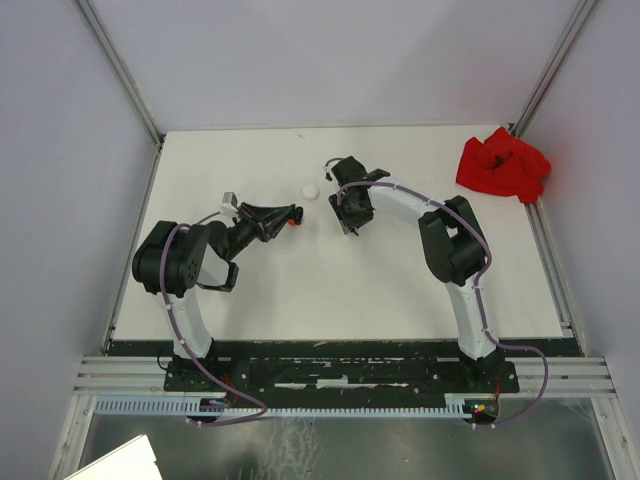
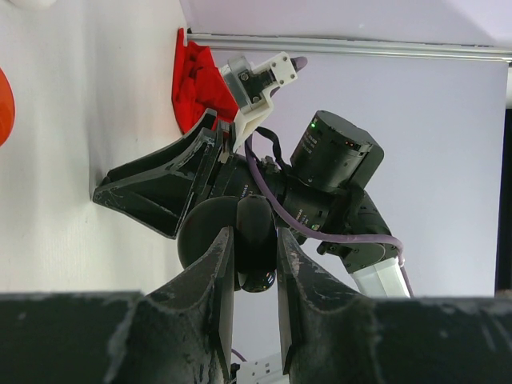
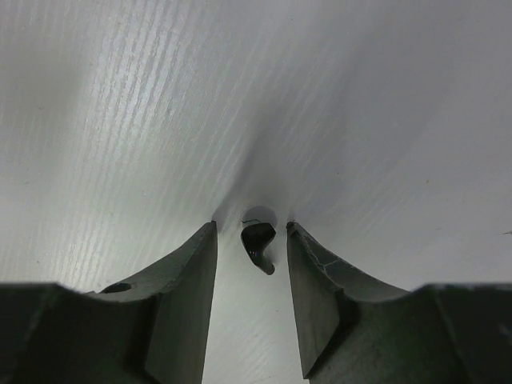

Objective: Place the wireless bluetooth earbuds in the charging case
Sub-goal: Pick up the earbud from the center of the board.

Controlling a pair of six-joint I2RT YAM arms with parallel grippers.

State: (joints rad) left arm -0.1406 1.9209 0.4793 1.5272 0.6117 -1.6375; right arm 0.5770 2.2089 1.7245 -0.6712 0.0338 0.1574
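Small pale print on the right arm's black joint housing, seen from the left wrist, is too blurred to read. A green light glows on that housing.

The left gripper is closed on a black case. The case is smooth, rounded and slightly glossy, pinched between two scuffed, matte black fingers. It looks like a disc with an oval part in front, but I cannot tell whether it is hinged open. It is held up off the table, which is white with a fine ribbed grain.

The right gripper points down at the table with its jaws partly apart. Between them lies a black earbud, comma-shaped, glossy, with a short curled stem. There is a gap on either side, so neither finger touches it. The inner faces of the fingers are flat and worn grey at the edges.

From above, a small white round case sits on the table between the two grippers, just beside the right one. An orange-red rounded piece shows at the tip of the left gripper. I cannot tell whether it touches. A crumpled red cloth, soft and folded, lies in the far right corner, well apart from both arms.
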